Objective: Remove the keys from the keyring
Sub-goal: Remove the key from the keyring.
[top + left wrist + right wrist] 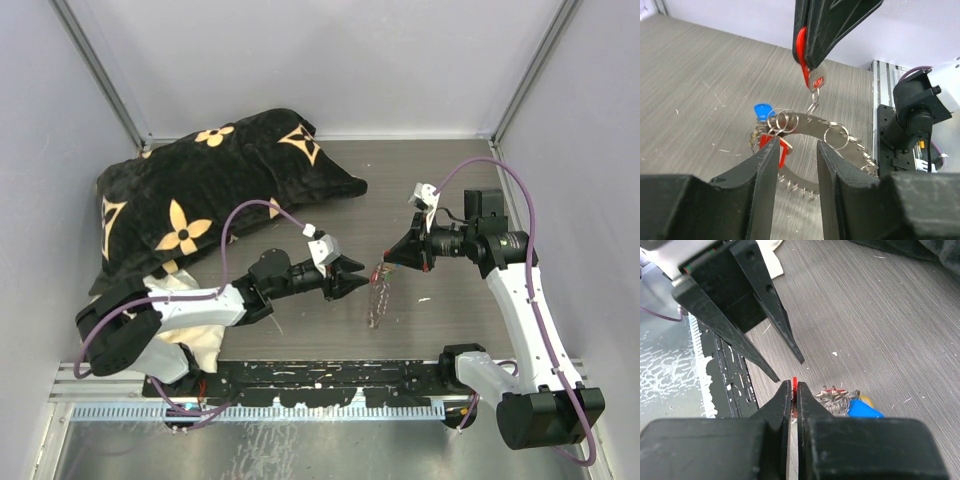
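The left gripper (797, 145) fills the near edge of its own wrist view, jaws partly apart and gripping nothing. Seen through the gap is the keyring (812, 124), a silvery toothed band strung with small rings. A second red head shows just beside the left finger. The right gripper (794, 386) is clamped tight on a red key (801, 50), and the keyring hangs from it. A blue key (762, 111) sits at the band's far left end with the other keys (837, 396) bunched there. From above, the two grippers point at each other near the middle of the table (450, 180), the keyring dangling between them. Whether its lower end touches the wood I cannot tell. A black pillow (220, 190) with tan flowers lies at far left
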Available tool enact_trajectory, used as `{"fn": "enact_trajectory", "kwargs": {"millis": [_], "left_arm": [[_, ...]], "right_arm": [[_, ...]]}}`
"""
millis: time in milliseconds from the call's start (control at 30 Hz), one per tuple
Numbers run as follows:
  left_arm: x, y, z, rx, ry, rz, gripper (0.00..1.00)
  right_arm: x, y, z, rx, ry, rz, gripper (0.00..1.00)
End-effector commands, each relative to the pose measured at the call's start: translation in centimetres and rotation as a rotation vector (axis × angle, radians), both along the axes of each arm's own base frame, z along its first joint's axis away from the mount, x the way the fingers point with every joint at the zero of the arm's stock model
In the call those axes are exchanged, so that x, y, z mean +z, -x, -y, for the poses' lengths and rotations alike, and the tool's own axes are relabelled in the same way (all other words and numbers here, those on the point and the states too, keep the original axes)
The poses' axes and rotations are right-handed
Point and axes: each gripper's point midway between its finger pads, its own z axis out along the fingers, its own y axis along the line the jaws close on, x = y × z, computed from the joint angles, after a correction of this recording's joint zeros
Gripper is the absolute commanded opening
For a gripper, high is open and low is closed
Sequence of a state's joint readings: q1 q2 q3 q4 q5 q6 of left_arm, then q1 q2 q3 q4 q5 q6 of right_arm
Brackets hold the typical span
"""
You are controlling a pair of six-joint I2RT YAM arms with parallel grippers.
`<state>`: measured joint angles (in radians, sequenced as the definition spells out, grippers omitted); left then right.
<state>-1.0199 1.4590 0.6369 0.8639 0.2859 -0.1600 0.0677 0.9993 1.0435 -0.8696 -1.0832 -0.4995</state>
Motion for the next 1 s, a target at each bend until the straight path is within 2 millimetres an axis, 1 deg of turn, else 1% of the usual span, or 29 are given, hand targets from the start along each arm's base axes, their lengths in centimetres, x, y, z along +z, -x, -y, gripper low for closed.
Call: {"fn": "enact_trajectory", "kwargs": {"millis": [0, 67, 133, 367, 567, 833, 967], "left_arm": [[3.9, 1.2, -0.6, -0.081, 0.022, 0.153, 0.37], [4.5, 1.1, -0.6, -0.088, 0.016, 0.178, 0.37], [4.7, 1.0, -0.4, -0.104, 0.007, 0.187, 0.37], [5.6, 1.2, 1.3, -0.191, 0.017, 0.178, 0.37], [5.4, 0.7, 2.1, -0.193, 0.017, 0.159, 0.36], [5.2, 0.4, 2.8, -0.189, 0.03, 0.114, 0.29], [5.1, 0.2, 3.1, -0.184, 0.033, 0.086, 0.27]], "right_arm": [[2.4, 0.3, -0.3, 0.034, -0.034, 0.091, 0.01], [2.4, 0.3, -0.3, 0.036, -0.035, 0.093, 0.01], [2.4, 0.4, -0.3, 0.037, -0.037, 0.092, 0.01], [2.4, 0.6, -0.3, 0.04, -0.044, 0.094, 0.01], [2.4, 0.7, -0.3, 0.041, -0.047, 0.096, 0.01], [2.5, 0.7, -0.2, 0.04, -0.051, 0.096, 0.01], [2.6, 0.7, -0.2, 0.041, -0.053, 0.1, 0.01]]}}
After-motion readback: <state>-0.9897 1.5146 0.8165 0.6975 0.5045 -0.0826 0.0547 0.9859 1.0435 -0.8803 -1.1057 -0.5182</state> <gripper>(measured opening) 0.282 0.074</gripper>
